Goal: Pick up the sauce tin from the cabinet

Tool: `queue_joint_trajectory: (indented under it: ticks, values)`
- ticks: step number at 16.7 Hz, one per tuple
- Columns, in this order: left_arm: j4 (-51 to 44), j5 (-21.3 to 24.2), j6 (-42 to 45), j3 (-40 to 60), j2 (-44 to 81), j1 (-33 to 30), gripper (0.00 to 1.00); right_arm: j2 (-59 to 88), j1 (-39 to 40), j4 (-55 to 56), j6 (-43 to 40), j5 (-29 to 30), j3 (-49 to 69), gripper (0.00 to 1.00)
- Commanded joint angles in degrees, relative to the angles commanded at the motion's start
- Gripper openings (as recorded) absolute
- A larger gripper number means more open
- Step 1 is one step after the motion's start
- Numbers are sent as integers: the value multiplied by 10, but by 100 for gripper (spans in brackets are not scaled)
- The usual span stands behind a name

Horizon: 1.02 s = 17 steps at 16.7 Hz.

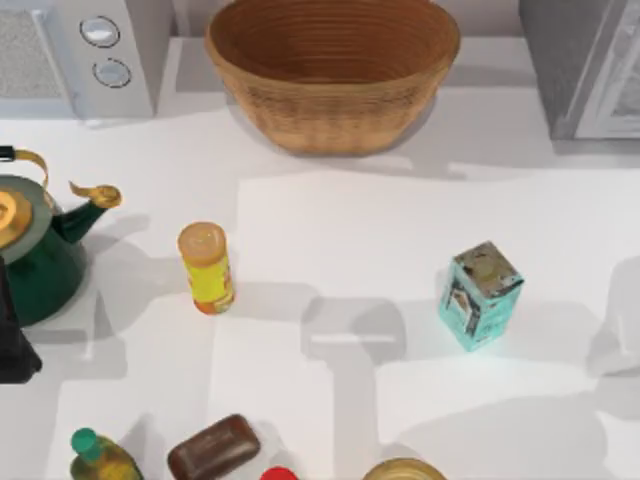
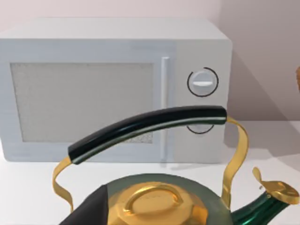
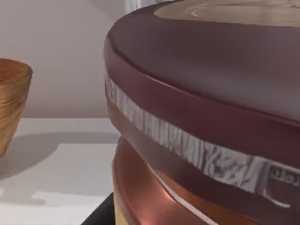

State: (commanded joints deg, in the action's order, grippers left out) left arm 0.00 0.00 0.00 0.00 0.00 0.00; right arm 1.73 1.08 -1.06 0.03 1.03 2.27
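Sauce tin (image 3: 201, 108) loomed very close to the right wrist camera; jaw state could not be told. Judged best: lift slowly, clear of the cabinet (image 1: 580, 65). Left arm parked by the kettle (image 1: 35, 250).

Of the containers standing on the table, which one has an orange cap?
The slim yellow tube, left of centre. Its round cap is orange, whereas the teal carton on the right is a box with a worn flat top, and the bottle at the near edge has a green cap.

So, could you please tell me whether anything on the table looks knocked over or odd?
The yellow tube appears to stand upright near the green kettle. The teal carton stands upright; nothing looks spilled.
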Motion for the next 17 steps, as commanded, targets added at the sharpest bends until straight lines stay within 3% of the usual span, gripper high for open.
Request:
queue_joint_trajectory:
  ticks: [10,17]
  values:
    - [0,0,0,0,0,0,100,0,-1,18,2,-9,-6,0]
    - [0,0,0,0,0,0,100,214,103,112,10,-7,115,0]
